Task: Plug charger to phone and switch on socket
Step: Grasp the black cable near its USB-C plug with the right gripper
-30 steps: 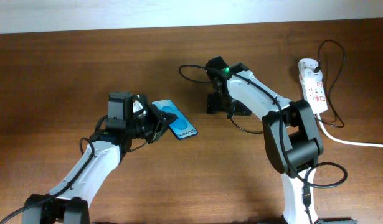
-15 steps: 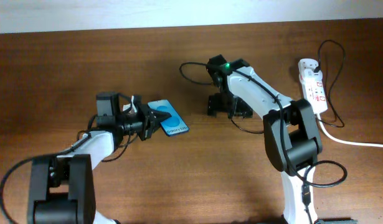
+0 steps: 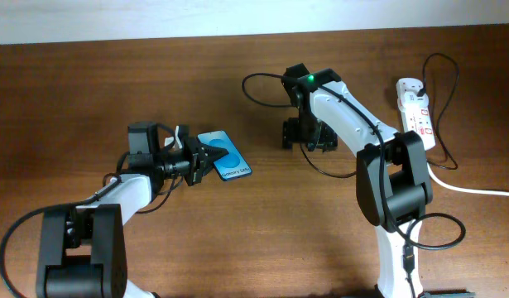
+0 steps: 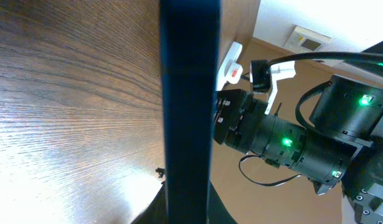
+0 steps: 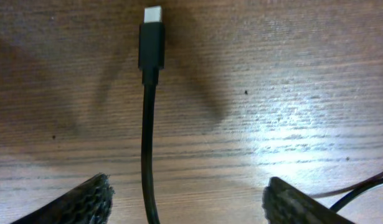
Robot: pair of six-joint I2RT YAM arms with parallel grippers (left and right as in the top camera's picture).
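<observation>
The phone (image 3: 225, 157), blue screen up, lies left of centre with my left gripper (image 3: 202, 160) shut on its left end. In the left wrist view the phone (image 4: 191, 106) is a dark edge-on bar between the jaws. My right arm's thin black cable (image 3: 244, 86) loops at the back centre. The charger cable's plug tip (image 5: 152, 45) lies on the wood ahead of my right gripper (image 5: 188, 202). That gripper is open, with the cable between its fingers, nearer the left one. In the overhead view the right gripper (image 3: 308, 137) is to the phone's right. The white socket strip (image 3: 416, 112) is far right.
The strip's thick white cord (image 3: 477, 189) runs off the right edge. A thin black cable (image 3: 449, 91) loops beside the strip. The right arm (image 4: 284, 137) and the strip (image 4: 231, 62) show behind the phone in the left wrist view.
The left arm swung left and lower, taking the phone slightly left with it. The right gripper rose a little over the cable.
</observation>
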